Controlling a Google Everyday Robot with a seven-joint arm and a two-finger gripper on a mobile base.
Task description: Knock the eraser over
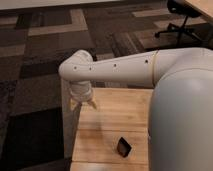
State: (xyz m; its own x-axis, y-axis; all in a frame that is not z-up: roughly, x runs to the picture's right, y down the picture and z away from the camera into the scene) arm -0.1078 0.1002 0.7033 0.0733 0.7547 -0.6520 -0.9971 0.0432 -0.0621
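Over on the left of the frame it's just dark patterned carpet point(30, 70), nothing to report there. Moving in, here's the gripper point(83, 105), left of centre in the picture, hanging at the upper left corner of the wooden table point(115, 112) and pointing straight down. Its two tan fingers point(92, 104) are spread a little apart with nothing between them, so it's open and holding nothing. The tips hover well above the tabletop. Above it the white arm point(120, 70) stretches across the middle of the frame toward the right.

Now the eraser point(124, 147): a small dark block, low in the frame and just right of centre, on the lower part of the table, close to the robot's big white body point(182, 120). It looks to me as if it's propped up on an edge, slightly tilted, though I wouldn't swear to it. It's well apart from the gripper, with bare wood between them.

My read is that the knock hasn't landed yet. Nothing is done so far, and the whole job is left: bring the fingers down and rightward across the table to the block and tip it flat. Up in the top right corner, an office chair point(181, 22) stands well out of the way.
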